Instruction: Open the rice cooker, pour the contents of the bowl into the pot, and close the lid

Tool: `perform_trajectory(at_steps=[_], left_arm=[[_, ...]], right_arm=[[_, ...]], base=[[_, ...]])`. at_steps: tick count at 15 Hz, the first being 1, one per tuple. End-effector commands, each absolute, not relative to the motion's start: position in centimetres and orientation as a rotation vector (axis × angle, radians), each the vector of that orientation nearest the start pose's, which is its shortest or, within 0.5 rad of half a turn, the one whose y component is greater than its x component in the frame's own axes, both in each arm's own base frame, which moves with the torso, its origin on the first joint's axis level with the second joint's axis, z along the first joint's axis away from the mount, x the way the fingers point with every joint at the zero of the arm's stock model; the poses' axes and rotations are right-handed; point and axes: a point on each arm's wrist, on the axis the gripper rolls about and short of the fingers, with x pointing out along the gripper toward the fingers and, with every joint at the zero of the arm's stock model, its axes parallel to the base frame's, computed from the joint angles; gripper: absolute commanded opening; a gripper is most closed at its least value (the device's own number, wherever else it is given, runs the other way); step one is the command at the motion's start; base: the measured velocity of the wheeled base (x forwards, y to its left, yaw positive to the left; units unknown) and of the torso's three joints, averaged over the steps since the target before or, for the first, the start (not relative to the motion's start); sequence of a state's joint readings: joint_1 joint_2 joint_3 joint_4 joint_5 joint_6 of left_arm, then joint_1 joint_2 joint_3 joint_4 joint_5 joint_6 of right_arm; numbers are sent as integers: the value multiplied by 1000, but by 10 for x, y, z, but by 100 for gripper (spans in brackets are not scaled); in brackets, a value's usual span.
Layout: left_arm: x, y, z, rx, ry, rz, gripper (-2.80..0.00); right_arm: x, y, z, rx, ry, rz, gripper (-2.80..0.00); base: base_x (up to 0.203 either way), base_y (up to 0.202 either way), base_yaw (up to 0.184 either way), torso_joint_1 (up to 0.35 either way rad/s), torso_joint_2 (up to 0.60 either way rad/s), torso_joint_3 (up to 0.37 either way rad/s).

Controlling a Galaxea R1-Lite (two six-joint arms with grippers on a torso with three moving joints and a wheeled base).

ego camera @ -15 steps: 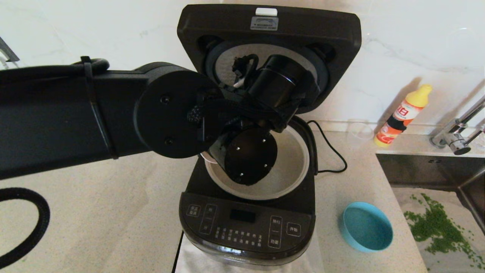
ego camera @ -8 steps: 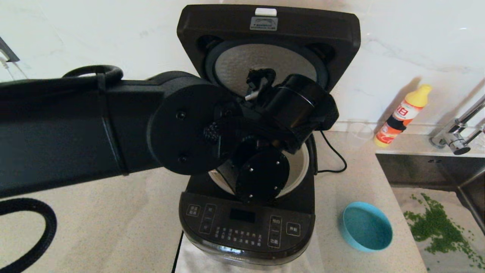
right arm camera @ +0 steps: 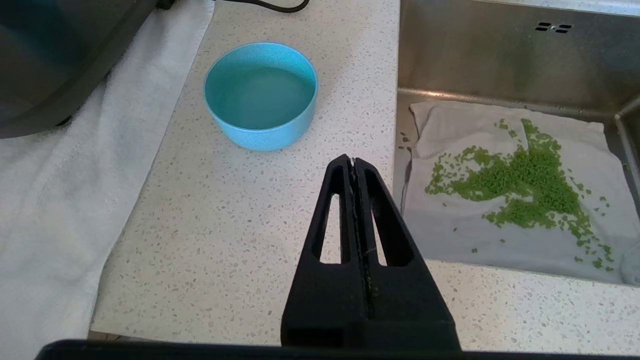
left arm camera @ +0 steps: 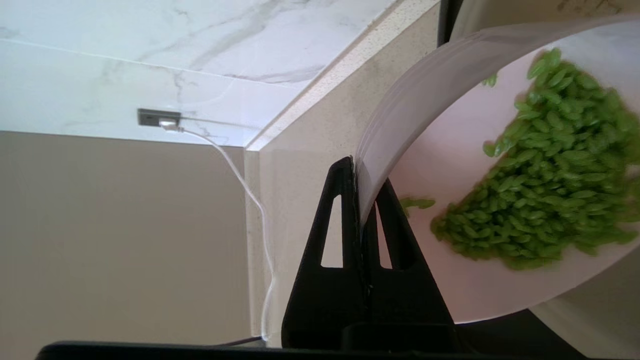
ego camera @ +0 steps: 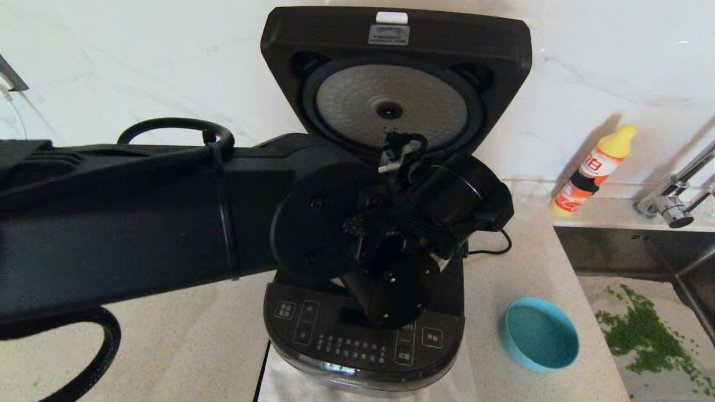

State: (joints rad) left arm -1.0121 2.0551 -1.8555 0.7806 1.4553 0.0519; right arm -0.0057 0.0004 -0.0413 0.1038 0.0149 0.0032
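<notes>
The rice cooker [ego camera: 363,335] stands open with its lid [ego camera: 391,106] upright, the dimpled silver disc facing me. My left arm [ego camera: 402,223] reaches across over the cooker's opening and hides the pot and the bowl in the head view. In the left wrist view my left gripper [left arm camera: 362,172] is shut on the rim of the pale-pink bowl [left arm camera: 450,165], which is tipped on its side. Its contents, green grains [left arm camera: 550,175], are sliding along the bowl's wall. The cream pot [left arm camera: 590,325] shows behind the bowl. My right gripper [right arm camera: 352,160] is shut and empty above the counter by the sink's edge.
An empty blue bowl [ego camera: 539,333] sits on the counter right of the cooker. The sink [ego camera: 614,245] holds a cloth with scattered green grains [ego camera: 642,329]. A yellow bottle [ego camera: 595,167] and a faucet [ego camera: 670,206] stand at the back right. A white towel [right arm camera: 50,200] lies under the cooker.
My left arm has swung right and toward the cooker's front, now covering the pot's opening and uncovering the lid's silver disc. The right side has not changed.
</notes>
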Motion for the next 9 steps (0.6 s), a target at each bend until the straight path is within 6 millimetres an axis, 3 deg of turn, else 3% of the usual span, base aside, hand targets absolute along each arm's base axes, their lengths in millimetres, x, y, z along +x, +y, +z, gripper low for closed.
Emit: perform_trajectory(at_steps=[1, 9], left_arm=[[216, -303, 233, 1017, 338, 420, -280], [210, -292, 254, 1007, 326, 442, -280]], right_arm=[[-26, 1, 76, 5, 63, 9, -280], [-26, 1, 76, 4, 64, 9, -280]], base=[[0, 0, 0, 0, 0, 0], [0, 0, 0, 0, 0, 0]])
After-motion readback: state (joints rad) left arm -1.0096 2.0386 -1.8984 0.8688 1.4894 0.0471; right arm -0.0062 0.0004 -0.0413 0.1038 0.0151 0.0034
